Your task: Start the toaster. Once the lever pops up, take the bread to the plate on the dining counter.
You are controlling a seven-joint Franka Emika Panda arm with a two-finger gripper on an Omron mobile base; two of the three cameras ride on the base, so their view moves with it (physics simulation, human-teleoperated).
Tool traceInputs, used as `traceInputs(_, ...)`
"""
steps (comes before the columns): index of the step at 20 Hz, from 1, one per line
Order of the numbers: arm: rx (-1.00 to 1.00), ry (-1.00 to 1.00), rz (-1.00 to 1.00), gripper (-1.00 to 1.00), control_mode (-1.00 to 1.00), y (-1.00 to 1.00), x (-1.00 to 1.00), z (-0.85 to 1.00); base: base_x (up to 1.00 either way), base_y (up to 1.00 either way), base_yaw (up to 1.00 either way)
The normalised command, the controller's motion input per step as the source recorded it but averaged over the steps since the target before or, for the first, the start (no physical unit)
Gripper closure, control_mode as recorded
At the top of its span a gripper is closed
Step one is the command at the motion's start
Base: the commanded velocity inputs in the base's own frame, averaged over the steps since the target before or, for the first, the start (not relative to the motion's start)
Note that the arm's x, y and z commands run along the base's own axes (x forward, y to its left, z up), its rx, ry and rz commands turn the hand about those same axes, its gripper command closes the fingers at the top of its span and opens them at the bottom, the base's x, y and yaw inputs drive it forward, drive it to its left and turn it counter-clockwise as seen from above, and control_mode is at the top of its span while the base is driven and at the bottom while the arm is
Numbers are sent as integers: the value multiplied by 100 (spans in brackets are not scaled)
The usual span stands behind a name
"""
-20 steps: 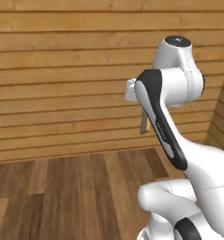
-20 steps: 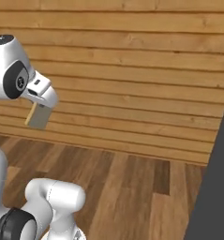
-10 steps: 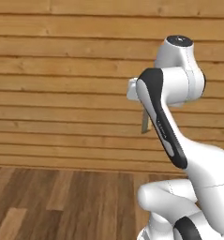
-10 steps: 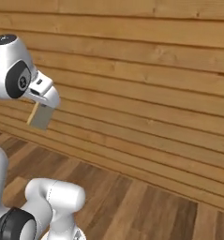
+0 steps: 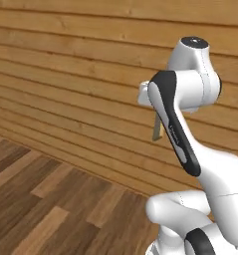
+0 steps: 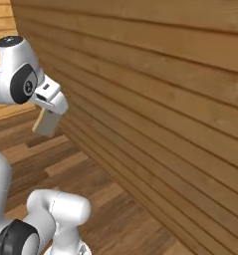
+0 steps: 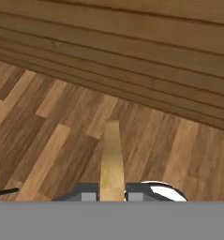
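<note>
A flat, light tan slice of bread hangs below my gripper, which is shut on its upper edge. In the left base view the bread shows edge-on as a thin strip just left of the arm. Seen from the hand, the bread stands edge-on between the two fingertips, high above the floor. The toaster, the plate and the dining counter are out of view.
A wall of horizontal wooden planks fills the background close ahead, and the wooden wall runs along the right in the right base view. Brown wood-plank floor lies below.
The whole scene has shifted in both base views, so the base has turned or driven along the plank wall. The arm holds the same pose with the bread still in its grip.
</note>
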Motion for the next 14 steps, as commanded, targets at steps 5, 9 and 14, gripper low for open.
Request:
traceInputs(5,0,0,0,100,100,0,0,0,79,-1,78)
traceInputs(9,0,0,0,100,100,0,0,0,79,-7,76)
traceInputs(14,0,0,0,100,100,0,0,0,77,-28,68)
